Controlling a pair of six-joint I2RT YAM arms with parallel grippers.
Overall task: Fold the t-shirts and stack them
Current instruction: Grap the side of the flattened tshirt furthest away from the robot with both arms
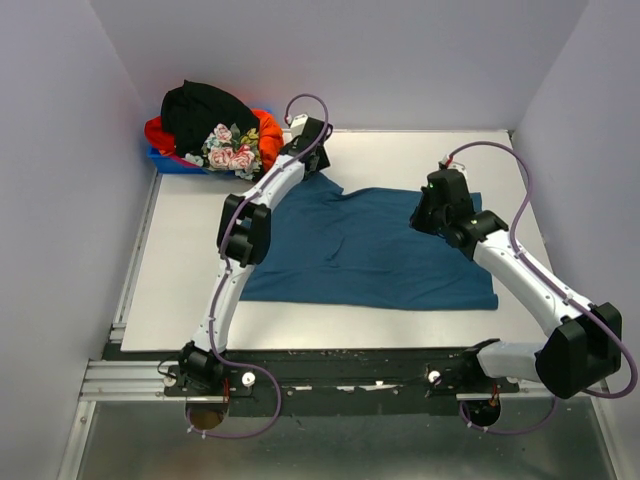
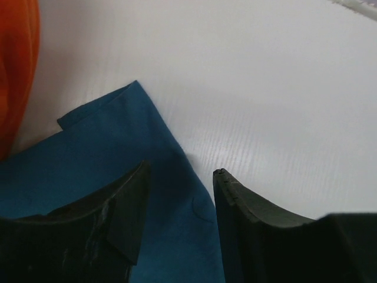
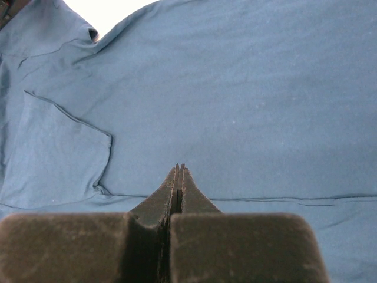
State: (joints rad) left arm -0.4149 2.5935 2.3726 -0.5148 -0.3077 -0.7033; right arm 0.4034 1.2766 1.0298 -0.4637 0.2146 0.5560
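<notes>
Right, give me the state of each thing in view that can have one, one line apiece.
teal-blue t-shirt, laid flat on the table, lightly wrinkled
black t-shirt, crumpled atop the blue bin
orange-red t-shirt, crumpled in the bin
floral t-shirt, crumpled, draped over the bin's front
blue bin, overfull
left gripper, open, over the teal shirt's corner, holding nothing
right gripper, shut, over the teal shirt

Even, soft light from overhead makes the white table [image 1: 180, 270] bright, with a mild sheen on its ribs in my left wrist view. Shadows are faint: one soft smudge beside the teal-blue t-shirt [image 2: 88, 153]. My left pincer [image 2: 179, 174] and right pincer [image 3: 179, 168] show dark, close and blurred. The orange-red t-shirt [image 2: 15, 71] at the frame's edge is out of focus.
</notes>
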